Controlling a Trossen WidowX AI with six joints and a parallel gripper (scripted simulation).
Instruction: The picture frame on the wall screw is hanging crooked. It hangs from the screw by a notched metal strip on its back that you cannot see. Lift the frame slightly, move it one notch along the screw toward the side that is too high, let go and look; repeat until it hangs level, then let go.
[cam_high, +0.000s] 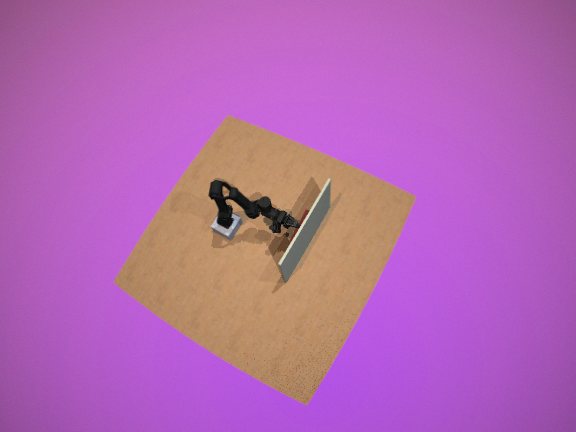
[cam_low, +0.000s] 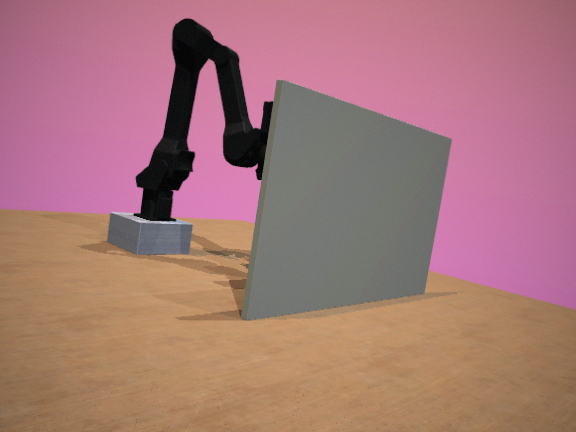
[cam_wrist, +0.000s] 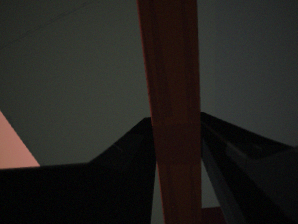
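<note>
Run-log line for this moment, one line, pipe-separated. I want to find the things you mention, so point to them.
pincer (cam_high: 298, 226) (cam_wrist: 176, 120): shut on red picture frame (cam_high: 293, 234) (cam_wrist: 172, 65) | frame: in front of grey wall panel (cam_high: 312, 225) (cam_low: 350, 200) (cam_wrist: 75, 85) | screw: hidden | level: cannot tell | release: not yet done

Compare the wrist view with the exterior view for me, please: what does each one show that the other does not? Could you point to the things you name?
Only the wrist view shows the red picture frame (cam_high: 306, 214) (cam_wrist: 175, 75), with the pincer (cam_high: 298, 225) (cam_wrist: 176, 137) shut on one of its bars. Only the exterior view shows the pale base block (cam_high: 231, 234) (cam_low: 162, 239) and the wooden tabletop (cam_high: 200, 275) (cam_low: 300, 370). Both show the grey wall panel (cam_high: 311, 231) (cam_low: 350, 200) (cam_wrist: 90, 75) and the pink background.
</note>
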